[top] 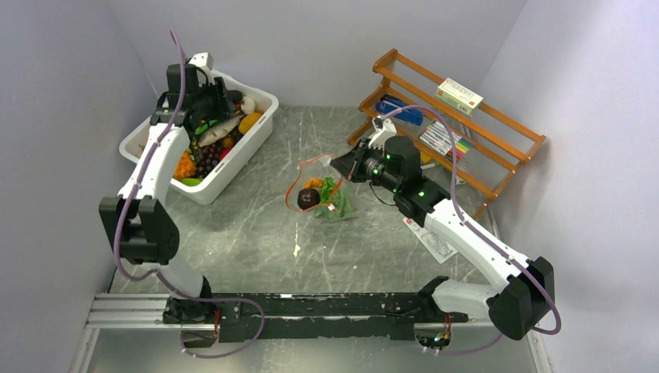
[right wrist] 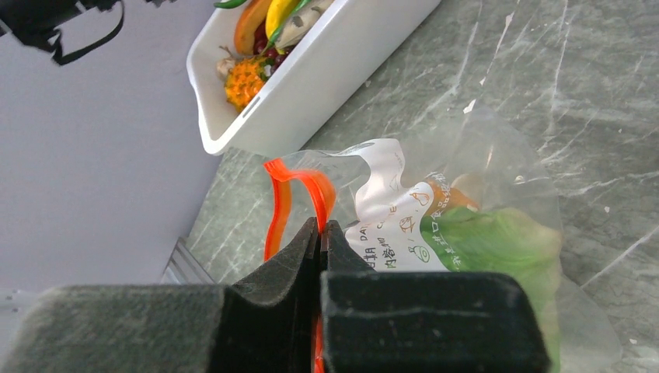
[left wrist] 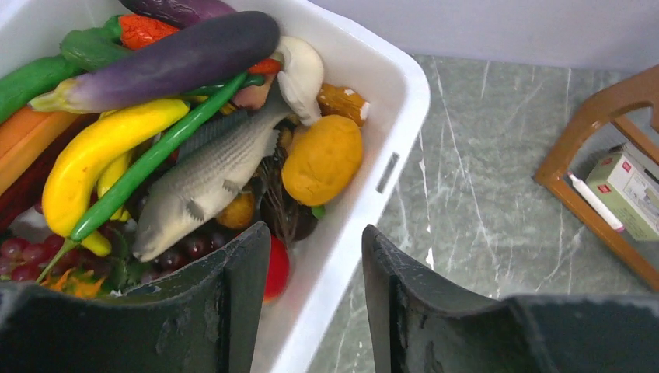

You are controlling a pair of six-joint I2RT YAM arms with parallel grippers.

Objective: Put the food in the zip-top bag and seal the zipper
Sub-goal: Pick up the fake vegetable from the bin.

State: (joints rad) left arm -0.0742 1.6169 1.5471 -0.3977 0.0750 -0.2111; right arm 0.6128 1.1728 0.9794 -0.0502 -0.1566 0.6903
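Left wrist view is showing the left fingers [left wrist: 233,303] hanging part-open above the food [left wrist: 322,155] in the white bin [left wrist: 388,85], apparently gripping nothing. The right fingers [right wrist: 276,272] are pinching the zipper [right wrist: 299,183], holding the zip-top bag [right wrist: 497,155] open mid-counter [right wrist: 544,70]; choosing 1 small, exposed piece is looking wisest.

zip-top bag [right wrist: 497,148]: clear glossy film | tub [left wrist: 388,70]: smooth white plastic

Left arm [top: 151,167] stretched far forward, left fingers [left wrist: 225,311] parted (clear gap); right arm [top: 466,233] angled inward, right fingers [right wrist: 272,299] pressed together.
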